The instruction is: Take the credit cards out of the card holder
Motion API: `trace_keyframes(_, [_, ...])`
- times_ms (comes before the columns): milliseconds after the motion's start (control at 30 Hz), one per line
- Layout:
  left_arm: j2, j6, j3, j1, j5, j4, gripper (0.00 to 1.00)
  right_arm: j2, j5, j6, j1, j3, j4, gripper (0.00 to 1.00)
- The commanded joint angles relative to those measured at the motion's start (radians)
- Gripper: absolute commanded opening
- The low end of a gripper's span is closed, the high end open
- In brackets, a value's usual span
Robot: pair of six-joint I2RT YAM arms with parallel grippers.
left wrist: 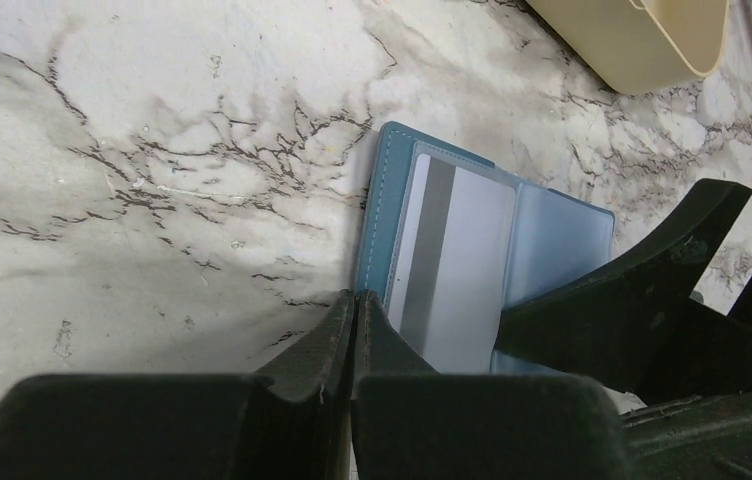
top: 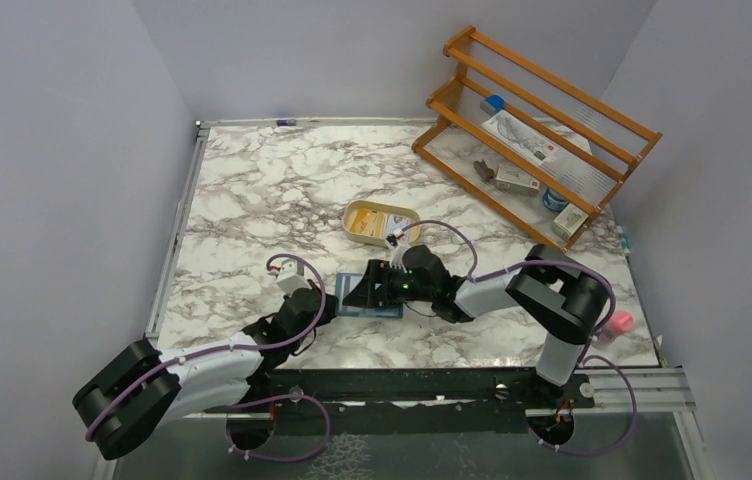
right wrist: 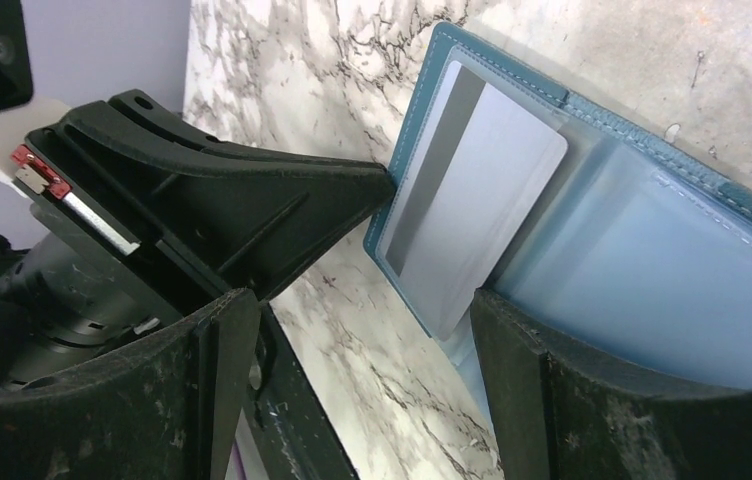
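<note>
The card holder [left wrist: 380,200] lies open and flat on the table [left wrist: 152,150], just on the arms' side of the tan dish [left wrist: 642,50]. A pale credit card [left wrist: 462,260] with a dark stripe sits in the pocket on the half farther from the dish. The left gripper [left wrist: 354,298], jaws pressed together, meets the holder's edge on that far side. The right gripper [right wrist: 364,300] hangs over the holder with jaws spread, one finger above the pale blue pockets nearer the dish.
</note>
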Motion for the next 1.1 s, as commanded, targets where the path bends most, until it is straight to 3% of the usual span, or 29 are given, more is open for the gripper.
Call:
trace_keyframes(0, [0.005,0.004,-0.018,-0.002,0.022,-0.020,0.00,0.069,-0.053,0.101,0.014,-0.054,0.127,0.83])
trace_keyframes(367, [-0.002,0.002,-0.024,-0.002,0.022,-0.018,0.00,0.104,-0.087,0.173,0.015,-0.105,0.454,0.82])
trace_keyframes(800, [0.001,0.004,-0.020,-0.001,0.020,-0.018,0.00,0.211,-0.004,0.321,0.015,-0.218,0.869,0.81])
trace_keyframes(967, [-0.002,0.006,-0.018,-0.002,0.020,-0.019,0.00,0.264,0.004,0.432,0.015,-0.182,0.822,0.81])
trace_keyframes(1067, [-0.003,0.006,-0.017,-0.002,0.020,-0.020,0.00,0.211,0.007,0.445,0.015,-0.145,0.646,0.80])
